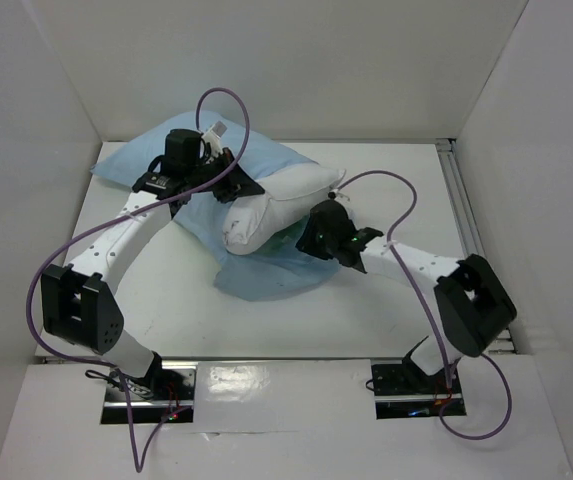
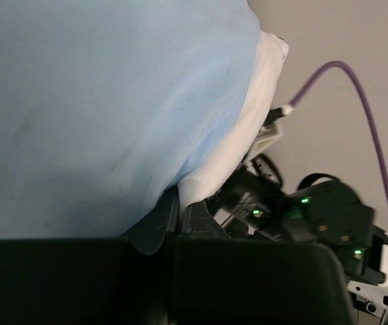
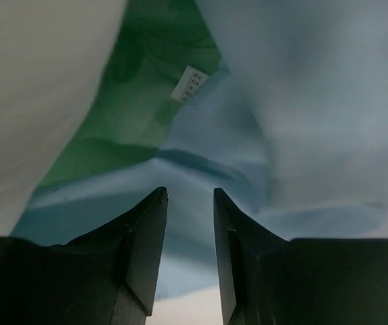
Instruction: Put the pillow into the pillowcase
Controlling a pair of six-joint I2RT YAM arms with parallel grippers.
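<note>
1. The pillow [image 1: 284,198] lay in the middle of the white surface [image 1: 396,190]. Part of it was covered by the pillowcase [image 1: 266,280] and the rest was bare.
2. The pillow looked fat, soft and light. It would likely squash when pinched and bend in the middle if lifted by one end. A corner or a short end seemed a good place to hold it, because the cloth bunches up there.
3. The pillowcase was thin and floppy, a bag with no shape of its own. It was light blue on one side and green with pale swirls on the other, with a small white label [image 3: 189,83] sewn in. It would likely slide and fold over, so the open edge seemed the best place to hold it.
4. The left end effector [image 2: 175,215] was clenched on the white pillow, right next to the blue pillowcase.
5. The right end effector [image 3: 190,223] was released — its two dark fingers stood apart with nothing between them. It pointed at the blue and green folds of the pillowcase, with the pillow just beside it.
6. Both cloths looked wrinkled and dull, not shiny — neither looked like it could break.
</note>
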